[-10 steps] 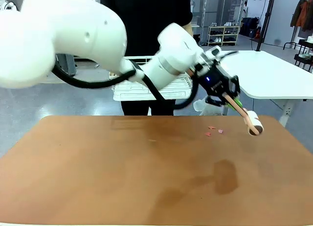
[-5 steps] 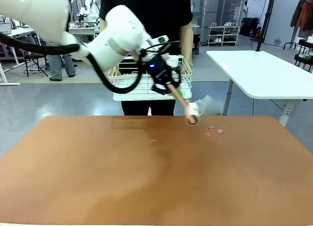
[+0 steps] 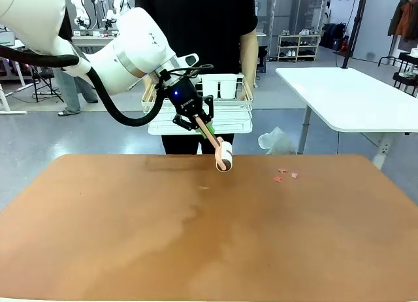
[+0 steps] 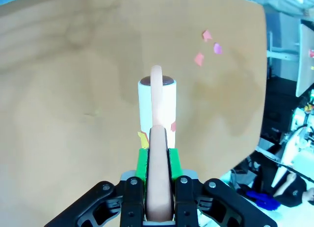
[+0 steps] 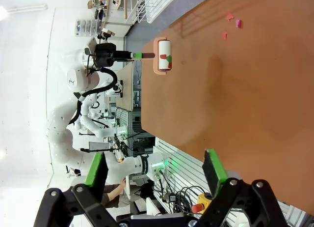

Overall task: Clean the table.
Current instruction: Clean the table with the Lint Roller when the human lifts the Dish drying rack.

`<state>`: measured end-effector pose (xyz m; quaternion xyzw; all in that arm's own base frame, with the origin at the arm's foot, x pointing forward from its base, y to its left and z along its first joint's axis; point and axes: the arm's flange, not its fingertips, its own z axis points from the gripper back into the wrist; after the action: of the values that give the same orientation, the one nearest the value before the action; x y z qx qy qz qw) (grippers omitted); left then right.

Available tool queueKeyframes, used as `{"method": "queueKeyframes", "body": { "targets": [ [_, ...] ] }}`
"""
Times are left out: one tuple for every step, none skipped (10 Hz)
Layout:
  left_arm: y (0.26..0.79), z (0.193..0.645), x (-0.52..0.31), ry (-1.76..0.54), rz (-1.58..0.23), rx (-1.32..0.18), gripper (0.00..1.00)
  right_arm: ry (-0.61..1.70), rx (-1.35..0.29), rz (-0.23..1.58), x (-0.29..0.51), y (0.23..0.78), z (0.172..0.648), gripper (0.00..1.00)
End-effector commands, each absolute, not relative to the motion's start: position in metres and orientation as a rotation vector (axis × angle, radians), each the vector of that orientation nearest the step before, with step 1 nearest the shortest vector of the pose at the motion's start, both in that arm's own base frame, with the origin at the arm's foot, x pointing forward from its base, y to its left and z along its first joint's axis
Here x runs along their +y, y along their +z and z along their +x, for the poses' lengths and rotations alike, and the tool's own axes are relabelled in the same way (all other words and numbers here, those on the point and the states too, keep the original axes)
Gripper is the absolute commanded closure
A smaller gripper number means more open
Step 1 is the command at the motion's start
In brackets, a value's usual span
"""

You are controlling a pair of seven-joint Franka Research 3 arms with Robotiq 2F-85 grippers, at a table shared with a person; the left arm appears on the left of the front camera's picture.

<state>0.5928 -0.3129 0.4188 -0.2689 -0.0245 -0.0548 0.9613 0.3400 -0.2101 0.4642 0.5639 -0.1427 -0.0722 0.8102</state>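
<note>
In the front view, the left fingers are closed tight on the wooden handle of a lint roller. The handle slants down, so the white roll hangs low at the far edge of the table. I cannot tell whether it touches the tabletop. A few pink scraps lie on the tabletop to the right of the roll, apart from it. I judge they are what the roller must pick up. Behind the table, a person holds a white wire rack.

In the left wrist view, the left fingers clamp the handle between the green pads, and the lint roller points straight away from the camera. This grip keeps the roll crosswise, so it can turn when it is pushed over the tabletop. Small yellow and red bits stick to the roll. The pink scraps lie beyond it, to one side.

In the right wrist view, the right fingers stand wide and hold nothing, well away from the work. The lint roller is at the rim of the tabletop, and the pink scraps lie near it.
</note>
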Motion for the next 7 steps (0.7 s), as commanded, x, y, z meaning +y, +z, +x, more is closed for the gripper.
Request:
{"method": "queueKeyframes", "body": {
  "targets": [
    [0.41, 0.627, -0.328, -0.075, -0.479, -0.062, 0.79, -0.136, -0.323, 1.214, -0.209, 0.466, 0.337, 0.0],
    [0.404, 0.638, -0.335, -0.055, -0.491, -0.045, 0.79, -0.136, -0.323, 1.214, -0.209, 0.466, 0.337, 0.0],
    [0.397, 0.645, -0.341, -0.065, -0.486, -0.022, 0.79, -0.136, -0.323, 1.214, -0.209, 0.466, 0.337, 0.0],
    [0.39, 0.652, -0.346, -0.061, -0.475, -0.001, 0.79, -0.136, -0.323, 1.214, -0.209, 0.466, 0.337, 0.0],
    [0.385, 0.655, -0.35, -0.049, -0.465, 0.0, 0.79, -0.136, -0.323, 1.214, -0.209, 0.466, 0.337, 0.0],
    [0.38, 0.657, -0.354, -0.041, -0.456, -0.003, 0.79, -0.136, -0.323, 1.214, -0.209, 0.466, 0.337, 0.0],
    [0.376, 0.658, -0.358, -0.048, -0.459, 0.005, 0.79, -0.136, -0.323, 1.214, -0.209, 0.466, 0.337, 0.0]
  ]
}}
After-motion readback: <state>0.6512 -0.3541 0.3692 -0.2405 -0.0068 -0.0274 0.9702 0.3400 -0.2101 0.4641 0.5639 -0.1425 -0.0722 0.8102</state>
